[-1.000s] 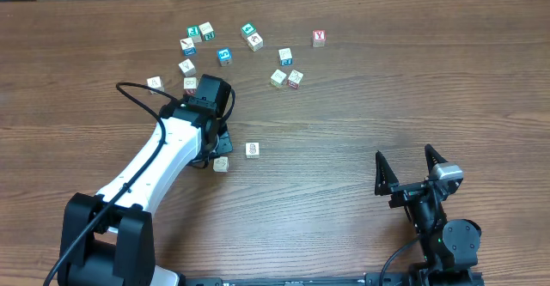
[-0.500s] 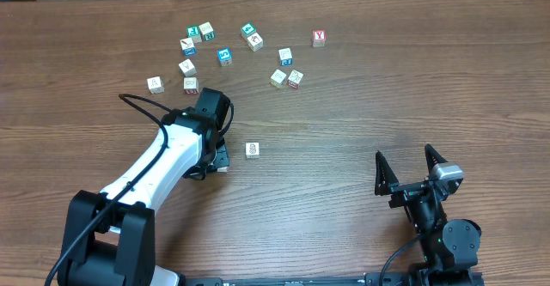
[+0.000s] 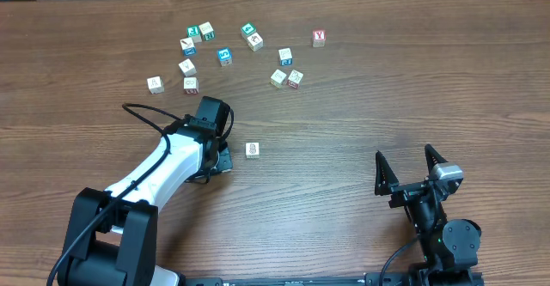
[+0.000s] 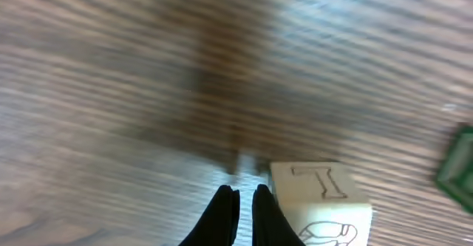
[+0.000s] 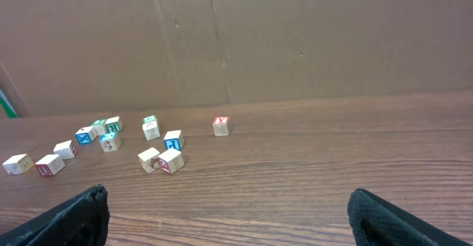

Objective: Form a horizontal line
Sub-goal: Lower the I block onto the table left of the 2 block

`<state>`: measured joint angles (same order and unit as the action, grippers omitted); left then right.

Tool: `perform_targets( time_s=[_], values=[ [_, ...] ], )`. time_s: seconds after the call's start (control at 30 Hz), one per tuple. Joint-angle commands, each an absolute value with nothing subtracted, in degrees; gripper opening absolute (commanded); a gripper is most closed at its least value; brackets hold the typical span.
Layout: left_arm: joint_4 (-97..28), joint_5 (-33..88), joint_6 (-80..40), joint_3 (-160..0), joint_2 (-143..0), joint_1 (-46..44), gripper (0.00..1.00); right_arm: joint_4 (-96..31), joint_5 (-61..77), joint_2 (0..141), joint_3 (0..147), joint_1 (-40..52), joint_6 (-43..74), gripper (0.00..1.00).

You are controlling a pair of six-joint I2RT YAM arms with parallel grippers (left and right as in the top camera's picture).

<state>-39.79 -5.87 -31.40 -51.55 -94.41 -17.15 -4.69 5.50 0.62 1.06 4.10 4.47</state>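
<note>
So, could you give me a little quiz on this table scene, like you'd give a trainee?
1. True or false: the right claw is clamped on something.
2. The red-lettered cube stands apart, to the right of the scattered group. Which letter does it show? A) Y B) T C) S
3. Fill the blank: in the left wrist view, the pale cube beside the left claw shows the letter ___ on top.

Key: 1 false, it is open and empty; 2 A; 3 L.
</note>
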Motion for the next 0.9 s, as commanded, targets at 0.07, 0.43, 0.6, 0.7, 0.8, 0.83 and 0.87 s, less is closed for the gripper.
perform_targets(
  time_s=[0.07,0.43,0.6,0.7,0.8,0.83,0.87],
  values=[
    [-37.6,-0.5,-31.7,-51.0,-94.5,-16.9,0.06,-4.4,4.8,0.2,0.5,3.7,4.4,1.0],
    [-39.5,-0.5,-31.7,-51.0,-94.5,-16.9,0.06,-4.4,4.8,0.2,0.5,3.7,4.4,1.0],
    [-42.9,-0.4,-31.7,-50.9,-94.5,-17.0,0.06,-4.4,4.8,0.2,0.5,3.7,4.4,1.0],
    [-44.4,0.1,-31.7,-50.9,-94.5,-17.0,0.06,-4.4,4.8,0.2,0.5,3.7,4.4,1.0],
    [-44.8,2.0,-31.7,-50.8,-94.5,-17.0,0.06,-4.4,4.8,0.2,0.5,3.7,4.4,1.0],
    [-44.7,2.8,-31.7,-50.8,-94.5,-17.0,0.06,-4.4,4.8,0.2,0.5,3.7,4.4,1.0],
    [-44.6,3.6,-31.7,-50.8,-94.5,-17.0,0.06,-4.4,4.8,0.2,0.5,3.7,4.4,1.0]
  ],
)
